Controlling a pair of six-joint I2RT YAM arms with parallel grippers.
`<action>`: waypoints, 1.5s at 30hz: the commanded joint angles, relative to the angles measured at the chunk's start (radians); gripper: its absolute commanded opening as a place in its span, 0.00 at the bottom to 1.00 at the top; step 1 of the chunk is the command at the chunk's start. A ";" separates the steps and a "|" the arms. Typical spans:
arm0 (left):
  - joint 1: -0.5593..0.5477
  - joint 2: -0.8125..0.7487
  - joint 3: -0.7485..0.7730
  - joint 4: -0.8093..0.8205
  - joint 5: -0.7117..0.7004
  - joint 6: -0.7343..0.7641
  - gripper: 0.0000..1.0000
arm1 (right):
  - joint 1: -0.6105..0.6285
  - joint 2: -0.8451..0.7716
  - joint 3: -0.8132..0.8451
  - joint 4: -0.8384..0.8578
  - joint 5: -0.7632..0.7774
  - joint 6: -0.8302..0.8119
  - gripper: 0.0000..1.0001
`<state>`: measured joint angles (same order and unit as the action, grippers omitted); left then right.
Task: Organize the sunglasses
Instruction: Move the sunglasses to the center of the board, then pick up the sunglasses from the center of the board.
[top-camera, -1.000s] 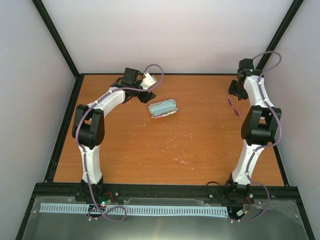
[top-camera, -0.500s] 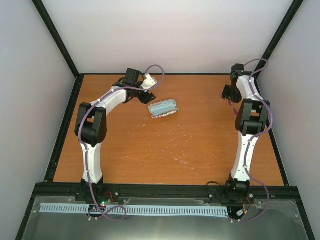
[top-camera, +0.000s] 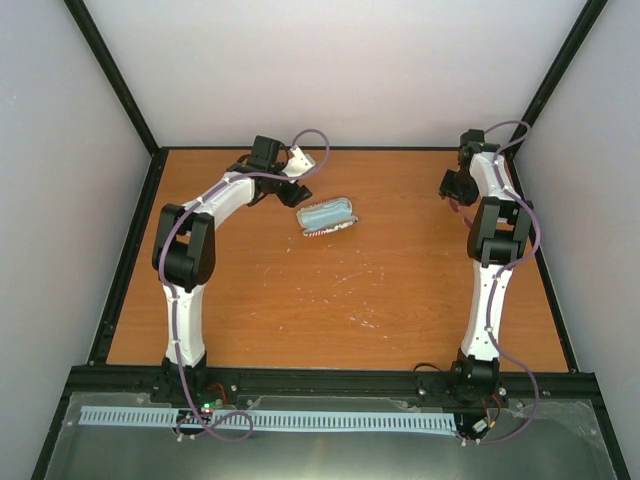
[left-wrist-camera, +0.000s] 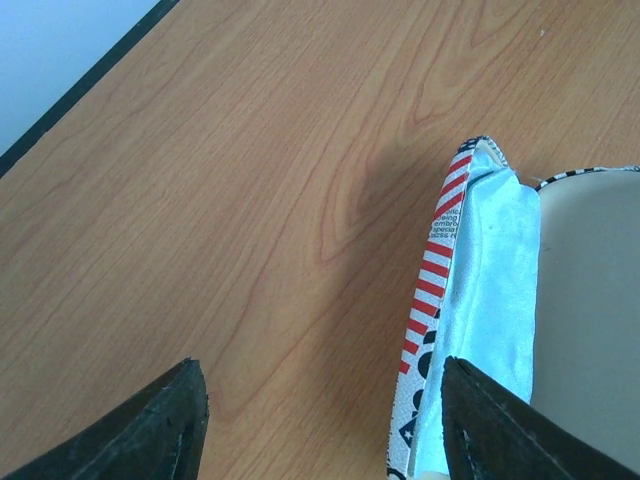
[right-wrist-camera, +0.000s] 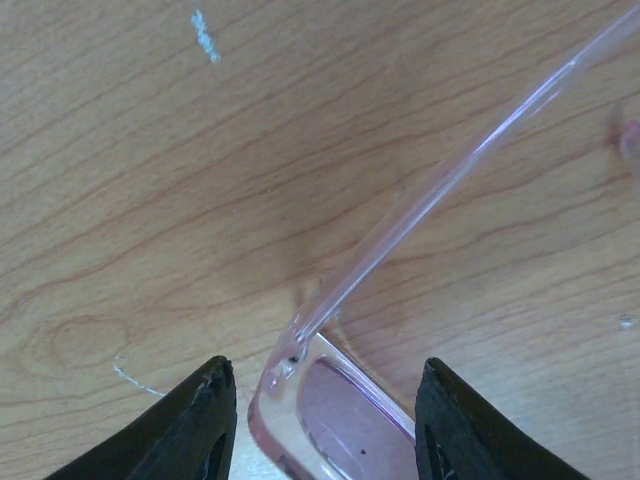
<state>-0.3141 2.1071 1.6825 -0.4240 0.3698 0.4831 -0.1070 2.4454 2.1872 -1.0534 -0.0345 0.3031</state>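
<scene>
1. Table (top-camera: 330, 290): orange wood-grain top with a black frame.
2. Left arm (top-camera: 185, 250): reaches toward 11 o'clock on the table. Its tool (left-wrist-camera: 320, 430) has its fingers spread wide and holds nothing. It hovers well above the table, just at 10 o'clock of the case.
3. Right arm (top-camera: 495, 240): stretched to the far corner at 2 o'clock. Its tool (right-wrist-camera: 325, 425) is open, with one finger on either side of the sunglasses' hinge corner. I cannot tell whether they touch.
4. Case (top-camera: 328, 217): pale blue lining with a red-and-white striped edge. It lies open at 12 o'clock of the table's centre.
5. Sunglasses (right-wrist-camera: 340, 400): clear pink frame with tinted lenses. They rest on the table at 2 o'clock, well apart from the case, with one temple running toward 1 o'clock in the right wrist view.
</scene>
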 joint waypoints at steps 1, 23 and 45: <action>0.011 0.030 0.065 -0.021 0.005 0.001 0.64 | 0.013 -0.008 -0.009 0.001 -0.076 -0.008 0.48; 0.010 -0.010 -0.001 0.008 0.049 -0.011 0.63 | 0.202 -0.353 -0.499 0.062 -0.238 -0.059 0.45; 0.065 -0.078 -0.024 0.050 0.070 0.042 0.63 | 0.213 -0.972 -1.041 0.313 0.045 1.103 0.55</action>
<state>-0.2832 2.0888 1.6363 -0.3958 0.4057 0.5133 0.1009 1.5303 1.1927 -0.8158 -0.1078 1.0992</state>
